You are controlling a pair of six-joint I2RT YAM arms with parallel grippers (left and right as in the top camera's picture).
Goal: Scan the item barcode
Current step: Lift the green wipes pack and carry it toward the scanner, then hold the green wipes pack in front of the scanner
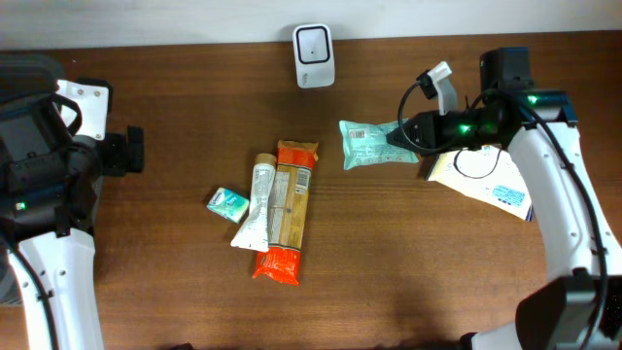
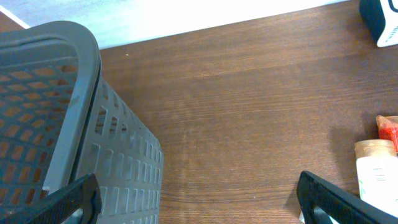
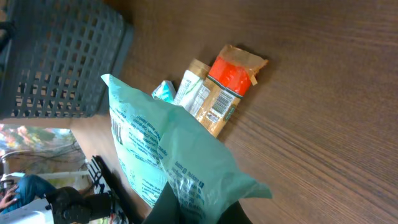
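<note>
A pale green packet [image 1: 369, 143] hangs well above the table right of centre, and my right gripper [image 1: 406, 138] is shut on its right end. In the right wrist view the packet [image 3: 168, 155] fills the foreground, pinched between the dark fingers [image 3: 169, 208] at the bottom edge. The white barcode scanner [image 1: 314, 43] stands at the back centre; its corner [image 2: 380, 22] shows in the left wrist view. My left gripper [image 1: 134, 151] is open at the far left, its fingers [image 2: 333, 199] spread wide over bare wood beside a grey basket [image 2: 56, 118].
A pile of packets lies at centre: an orange-ended pouch [image 1: 284, 209], a white tube [image 1: 255, 204] and a small teal packet [image 1: 228, 203]. A white booklet [image 1: 486, 182] lies under the right arm. The basket [image 3: 59, 59] shows top left in the right wrist view.
</note>
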